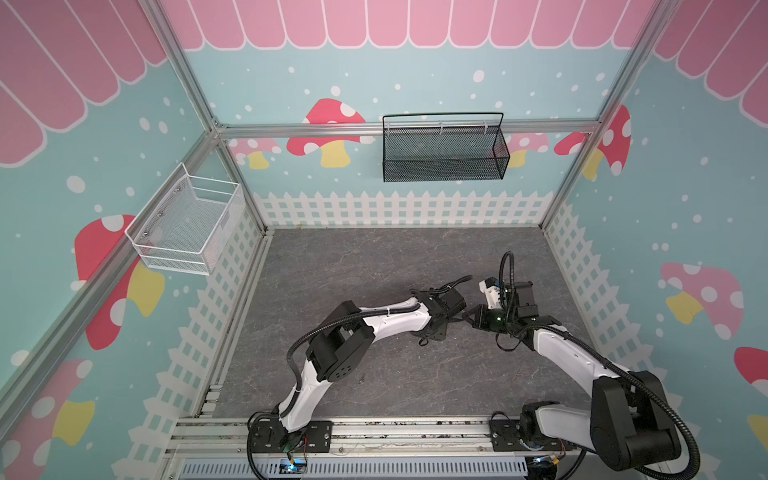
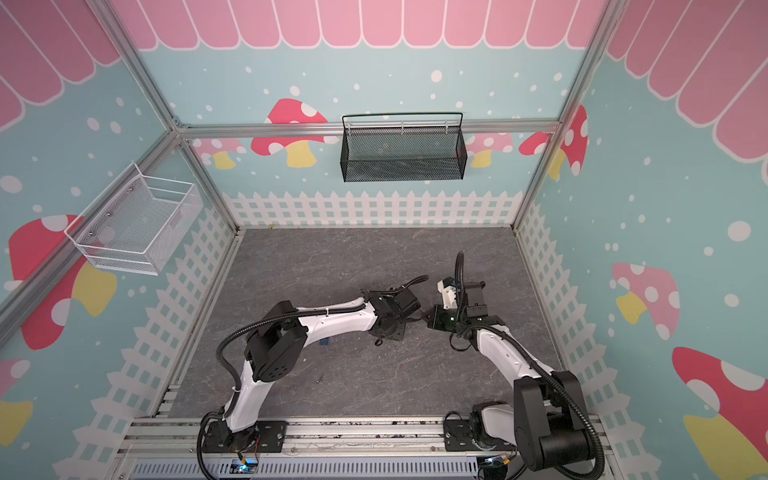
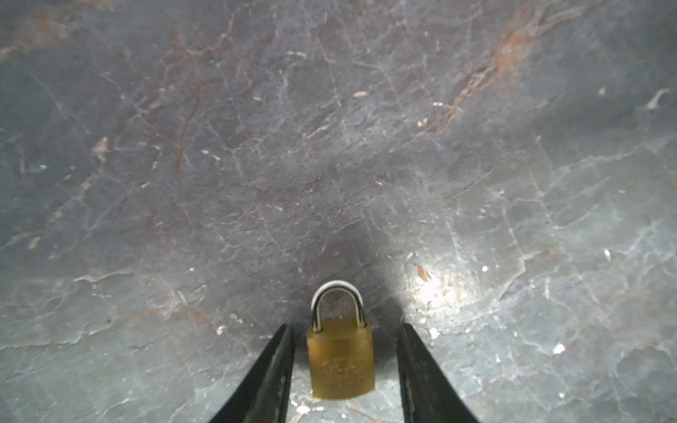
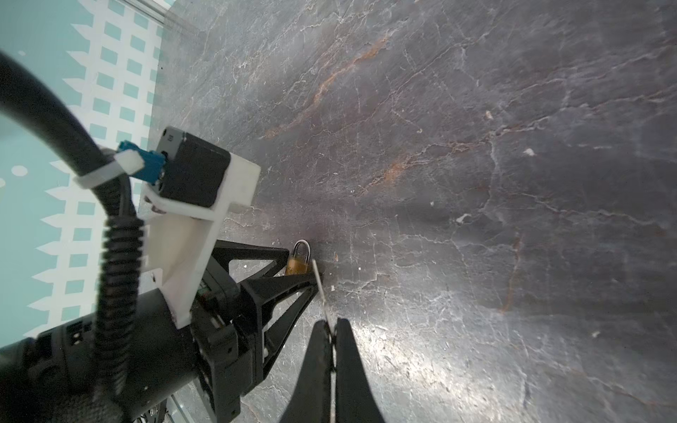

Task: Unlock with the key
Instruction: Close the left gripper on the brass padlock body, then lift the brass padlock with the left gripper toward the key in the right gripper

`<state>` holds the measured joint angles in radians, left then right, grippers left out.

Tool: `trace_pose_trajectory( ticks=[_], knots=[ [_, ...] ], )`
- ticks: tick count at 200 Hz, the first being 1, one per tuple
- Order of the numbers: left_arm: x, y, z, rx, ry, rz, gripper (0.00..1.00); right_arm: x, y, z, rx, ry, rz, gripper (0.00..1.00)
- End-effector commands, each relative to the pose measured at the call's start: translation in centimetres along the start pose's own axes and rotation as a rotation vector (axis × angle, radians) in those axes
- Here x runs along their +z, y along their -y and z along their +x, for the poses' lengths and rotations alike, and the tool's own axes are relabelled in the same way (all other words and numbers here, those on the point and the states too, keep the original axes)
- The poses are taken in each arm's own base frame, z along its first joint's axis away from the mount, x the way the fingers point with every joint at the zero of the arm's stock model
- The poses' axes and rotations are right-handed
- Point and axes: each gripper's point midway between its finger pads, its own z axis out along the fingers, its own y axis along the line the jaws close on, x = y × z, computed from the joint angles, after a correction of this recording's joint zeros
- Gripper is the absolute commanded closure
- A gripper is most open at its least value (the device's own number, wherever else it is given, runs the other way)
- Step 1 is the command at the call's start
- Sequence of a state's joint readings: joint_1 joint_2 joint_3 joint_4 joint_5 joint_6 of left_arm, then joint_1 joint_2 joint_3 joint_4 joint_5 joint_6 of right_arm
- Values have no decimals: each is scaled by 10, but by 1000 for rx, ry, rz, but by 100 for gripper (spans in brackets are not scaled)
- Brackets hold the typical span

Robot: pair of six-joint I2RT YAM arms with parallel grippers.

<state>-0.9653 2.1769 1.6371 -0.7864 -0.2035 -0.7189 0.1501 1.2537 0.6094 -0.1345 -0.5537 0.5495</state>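
Observation:
A small brass padlock (image 3: pixel 340 362) with a silver shackle lies flat on the grey stone-look table. My left gripper (image 3: pixel 345 327) is open around it, with one black finger on each side of the lock's body and a gap at both. The right wrist view shows the same padlock (image 4: pixel 296 265) between the left gripper's fingers (image 4: pixel 282 252). My right gripper (image 4: pixel 332 322) is shut on the key (image 4: pixel 322 291), a thin silver blade whose tip is close beside the lock's body. In both top views the two grippers meet tip to tip at mid-table, left gripper (image 1: pixel 455 319) and right gripper (image 1: pixel 469 314).
A black mesh basket (image 1: pixel 444 151) hangs on the back wall and a white wire basket (image 1: pixel 187 224) on the left wall. A small blue object (image 2: pixel 324 341) lies on the table under the left arm. An aluminium rail (image 1: pixel 374 432) runs along the front edge.

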Motion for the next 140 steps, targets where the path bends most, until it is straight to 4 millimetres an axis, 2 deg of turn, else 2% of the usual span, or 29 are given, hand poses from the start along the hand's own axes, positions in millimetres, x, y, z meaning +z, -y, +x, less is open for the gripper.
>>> trace_pose_trajectory(
  ticks=[1, 57, 84, 140],
  knots=[
    [8, -14, 9, -1, -19, -72, 58, 1, 1, 2, -13, -10, -5, 100],
    [10, -17, 12, -4, -27, -84, 66, 2, 1, 1, -12, -9, -8, 100],
    [7, -13, 13, 6, -39, -59, 71, 2, 0, 0, -12, -9, -12, 100],
    [0, -15, 12, 6, -32, -63, 72, 2, -1, -1, -8, -6, -18, 100]
  ],
)
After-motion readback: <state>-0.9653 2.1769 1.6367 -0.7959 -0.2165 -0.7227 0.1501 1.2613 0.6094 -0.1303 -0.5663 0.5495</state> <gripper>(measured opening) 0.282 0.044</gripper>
